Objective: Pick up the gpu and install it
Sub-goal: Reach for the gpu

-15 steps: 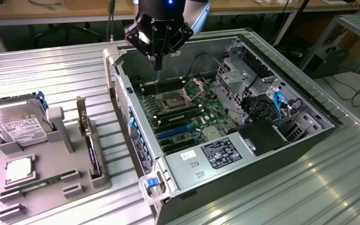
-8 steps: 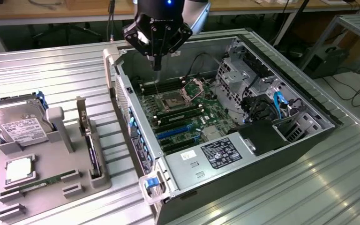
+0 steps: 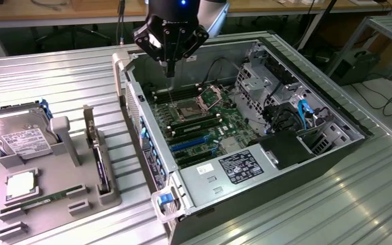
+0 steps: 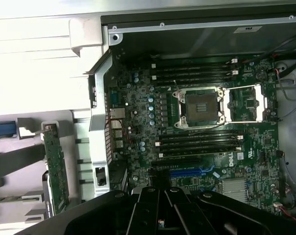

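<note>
Gripper [image 3: 171, 71]: pinched together, empty, above the case [image 3: 203, 184].
Gpu [image 3: 99, 155]: on edge in the holder [image 3: 111, 196], seven o'clock from gripper, exterior view.
Approach: widen first, then straddle the card's top edge squarely.

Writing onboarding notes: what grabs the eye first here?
The open computer case lies on its side with its motherboard exposed, and the shut gripper hangs empty above it. At the exterior view's left, the gpu stands on edge in a grey holder tray, with a hard drive further left.
</note>
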